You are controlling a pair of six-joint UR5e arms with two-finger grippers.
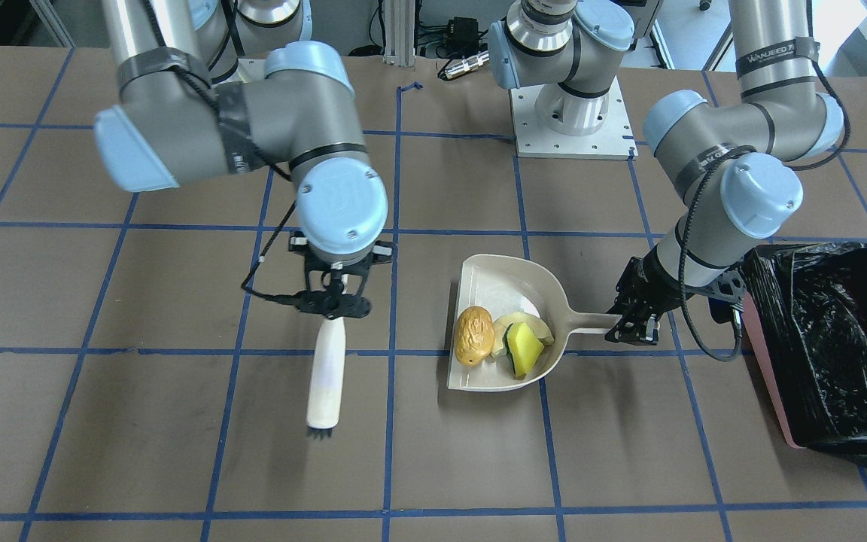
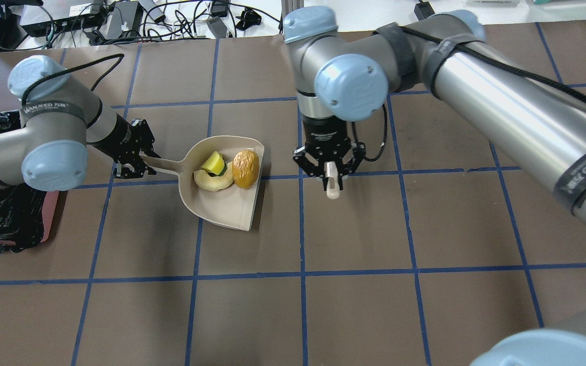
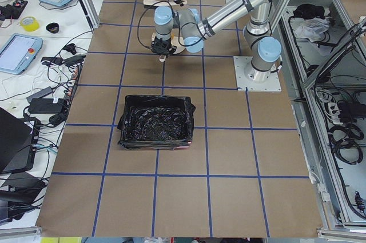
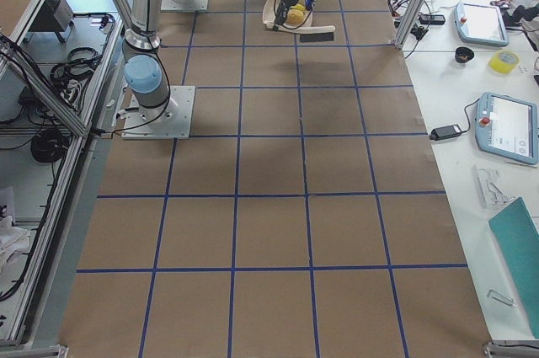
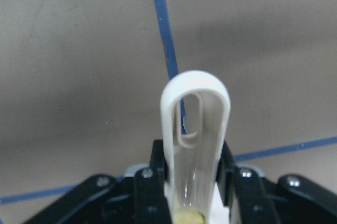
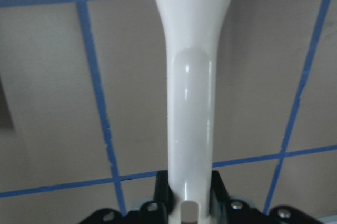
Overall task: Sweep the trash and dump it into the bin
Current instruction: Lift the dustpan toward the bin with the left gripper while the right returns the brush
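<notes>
A cream plastic handle [image 6: 189, 103] is shown running up the centre of the frame, narrow at the bottom and flaring wide at the top edge. Its lower end is clamped between the two black fingers [image 6: 162, 195] of the right gripper [image 6: 189, 197]. Beneath it, the brown table [image 6: 47, 103] is crossed by blue tape lines [image 6: 97, 92].

You have an open strip of table [image 1: 418, 391] between the brush [image 1: 326, 376], held by the right gripper [image 1: 332, 301], and the dustpan [image 1: 494, 282] lip. The golden-brown lump [image 1: 474, 335] sits just inside that lip, so the pan's mouth is partly blocked. Past the handle it's tight: the left gripper [image 1: 629, 325] (clamped on the handle) stands near the bin [image 1: 787, 361], whose bag-lined wall rises beside the wrist. On your side of the pan the table lies open.
</notes>
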